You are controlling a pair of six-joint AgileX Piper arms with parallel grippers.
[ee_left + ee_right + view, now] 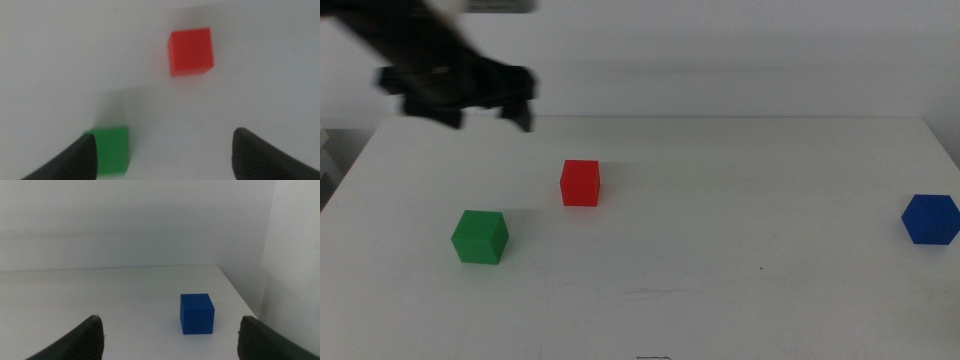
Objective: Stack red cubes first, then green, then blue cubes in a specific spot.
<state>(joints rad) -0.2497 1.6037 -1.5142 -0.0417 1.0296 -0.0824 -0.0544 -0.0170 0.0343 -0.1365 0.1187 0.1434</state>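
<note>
Above the table's far left, left claw [510, 108] hovering spread, red cube [580, 183] and green cube [480, 237] nearer, untouched.

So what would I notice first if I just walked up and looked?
Three bright cubes on the white table: the red cube near the middle, the green cube close beside it nearer the front, the blue cube far off right. The dark left gripper hangs above, jaws open.
</note>
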